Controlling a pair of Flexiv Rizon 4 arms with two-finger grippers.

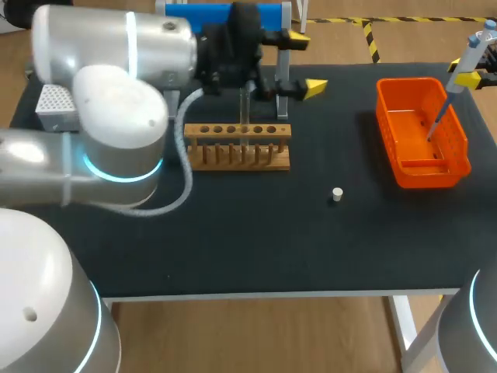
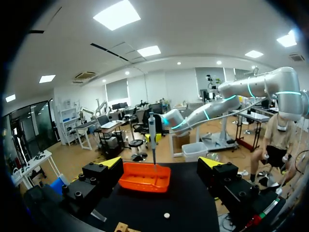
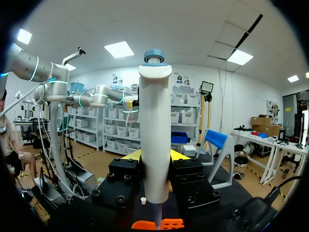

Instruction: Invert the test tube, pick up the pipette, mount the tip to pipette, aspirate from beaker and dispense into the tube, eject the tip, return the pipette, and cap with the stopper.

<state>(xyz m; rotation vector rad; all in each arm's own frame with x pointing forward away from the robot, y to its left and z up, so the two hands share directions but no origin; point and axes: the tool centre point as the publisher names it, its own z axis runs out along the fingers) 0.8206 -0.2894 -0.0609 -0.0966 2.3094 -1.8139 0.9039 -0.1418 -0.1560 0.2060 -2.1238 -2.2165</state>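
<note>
**Black table: tip poised over the bin**

Black table (image 1: 256, 249) carries one wooden rack (image 1: 237, 148) with one test tube (image 1: 244, 116) upright in it. Well right of the rack, the right gripper (image 3: 155, 157) clamps one pipette (image 3: 155, 121), its tip inside one orange bin (image 1: 404, 167). If the tip is ejected close to the wall, it may bounce out. The left gripper (image 1: 301, 64) hangs spread and empty just beyond the rack and could knock the tube. One stopper (image 1: 336, 194) lies loose, front-right of the rack.

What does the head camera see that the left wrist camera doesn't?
Only the head view: the white dotted box and the tube standing in the wooden rack. Only the left wrist view: the right arm stretched out behind the orange bin. Both: that bin, the pipette over it and the small white stopper.
</note>
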